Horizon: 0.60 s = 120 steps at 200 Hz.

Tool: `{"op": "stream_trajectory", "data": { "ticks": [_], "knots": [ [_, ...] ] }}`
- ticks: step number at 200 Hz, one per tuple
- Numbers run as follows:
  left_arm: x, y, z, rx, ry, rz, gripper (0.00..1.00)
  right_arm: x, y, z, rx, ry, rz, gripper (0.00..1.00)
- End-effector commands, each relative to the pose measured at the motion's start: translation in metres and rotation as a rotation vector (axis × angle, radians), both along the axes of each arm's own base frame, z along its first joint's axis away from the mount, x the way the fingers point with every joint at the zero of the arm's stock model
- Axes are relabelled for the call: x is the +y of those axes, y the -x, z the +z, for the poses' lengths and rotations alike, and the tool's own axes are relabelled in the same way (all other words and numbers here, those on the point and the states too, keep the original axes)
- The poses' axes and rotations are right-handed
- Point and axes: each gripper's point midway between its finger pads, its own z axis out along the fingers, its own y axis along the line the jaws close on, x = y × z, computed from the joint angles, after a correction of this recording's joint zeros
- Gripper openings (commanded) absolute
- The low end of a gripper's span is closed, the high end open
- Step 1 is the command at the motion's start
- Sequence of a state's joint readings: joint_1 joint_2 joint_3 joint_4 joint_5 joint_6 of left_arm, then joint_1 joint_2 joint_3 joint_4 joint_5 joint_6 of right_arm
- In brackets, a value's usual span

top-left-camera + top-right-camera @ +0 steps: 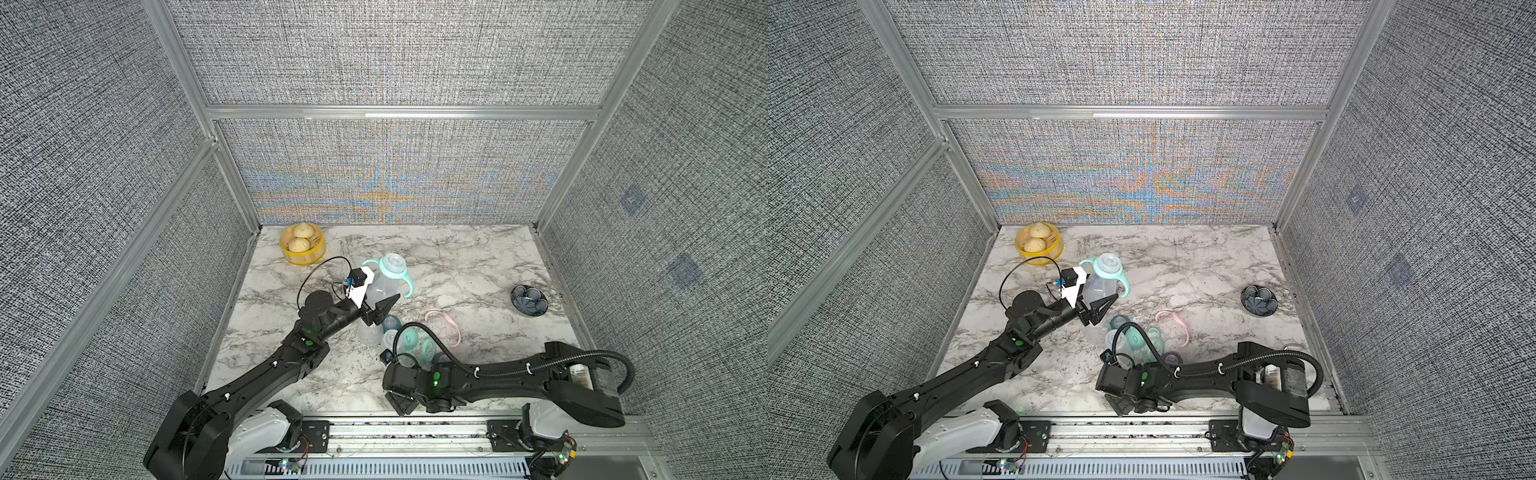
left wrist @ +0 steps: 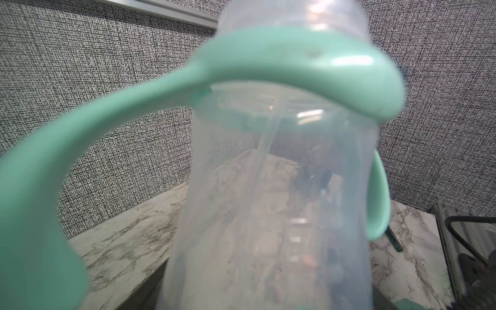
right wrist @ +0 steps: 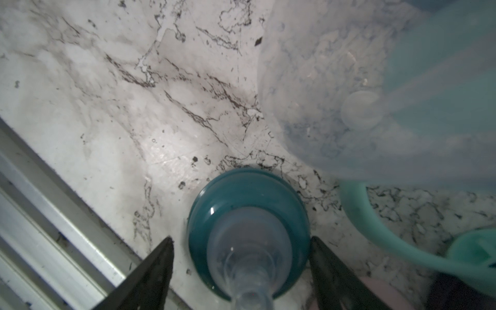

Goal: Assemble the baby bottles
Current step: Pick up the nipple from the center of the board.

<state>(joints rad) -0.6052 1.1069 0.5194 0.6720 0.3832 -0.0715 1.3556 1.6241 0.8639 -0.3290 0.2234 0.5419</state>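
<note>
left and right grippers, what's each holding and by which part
The left gripper clamps the clear plastic bottle with mint looped handles by its lower body. The right gripper holds nothing: its open jaws straddle the teal nipple collar.

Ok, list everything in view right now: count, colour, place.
clear plastic baby bottle with mint looped handles: one, clear and mint, held aloft left of centre.
teal nipple collar with clear nipple: one, teal, near the front edge.
pink looped handle: one, pink, loose mid-table.
other clear bottles and mint parts: count unclear, clustered centre-front.
yellow basket: one, two tan buns inside, far left corner.
dark patterned bowl: one, dark blue, right side.
marble table: one, white-grey.
left gripper: black, shut on the handled bottle.
right gripper: black, open around the collar.
</note>
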Motion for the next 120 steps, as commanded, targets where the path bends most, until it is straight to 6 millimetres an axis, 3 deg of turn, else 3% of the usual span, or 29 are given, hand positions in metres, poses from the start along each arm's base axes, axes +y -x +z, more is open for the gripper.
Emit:
{"op": "stream_trajectory", "data": {
  "ticks": [1,63,120],
  "knots": [
    [0.0,-0.002,0.008,-0.024,0.011,0.005,0.02,0.003,-0.005,0.002,-0.023,0.003,-0.002,0.81],
    [0.0,-0.003,0.006,-0.021,0.008,0.007,0.02,0.006,-0.005,-0.008,-0.003,0.017,-0.013,0.8],
    [0.0,-0.003,0.002,-0.016,0.004,0.008,0.02,0.003,-0.006,-0.01,-0.008,0.036,-0.02,0.7]
  ]
}}
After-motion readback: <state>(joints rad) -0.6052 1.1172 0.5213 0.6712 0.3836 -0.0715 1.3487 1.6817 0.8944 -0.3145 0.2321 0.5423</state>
